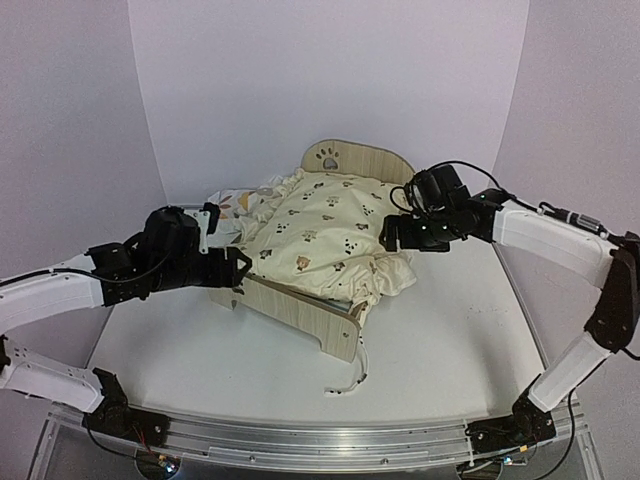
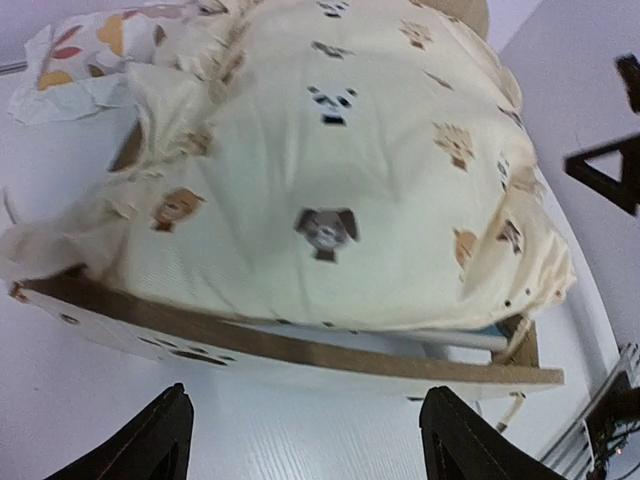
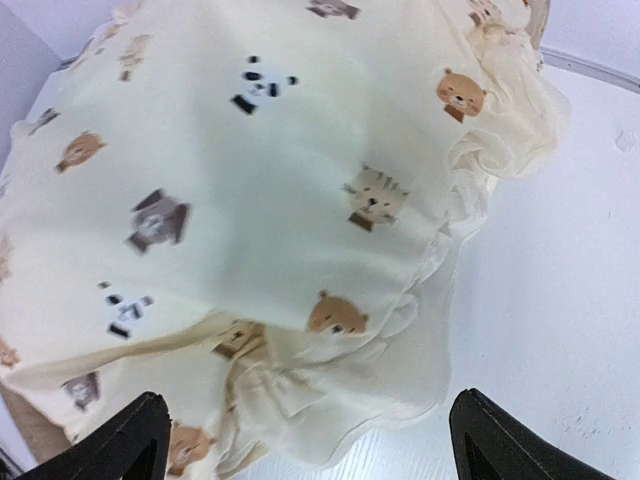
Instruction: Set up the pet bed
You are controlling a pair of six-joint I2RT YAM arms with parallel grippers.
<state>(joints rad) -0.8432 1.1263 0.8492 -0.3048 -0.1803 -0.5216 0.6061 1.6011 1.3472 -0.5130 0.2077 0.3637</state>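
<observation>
The plywood pet bed [image 1: 300, 308] stands mid-table, its far end board [image 1: 352, 158] showing a paw cutout. The cream animal-print quilt [image 1: 320, 232] lies spread over it and spills over the right side [image 1: 392, 272]. My left gripper [image 1: 237, 268] is open and empty at the bed's near-left corner; its view shows the near end board [image 2: 300, 352] and the quilt [image 2: 330, 180] just ahead. My right gripper [image 1: 398, 236] is open and empty at the quilt's right edge; its view shows the ruffled hem [image 3: 400, 350] between the fingers. The striped base is mostly hidden.
The leaf-print pillow [image 1: 232, 203] lies behind the bed's left side, partly under the quilt; it shows in the left wrist view [image 2: 75, 55]. A white cord [image 1: 352, 378] trails on the table before the bed. White walls close in the back and sides.
</observation>
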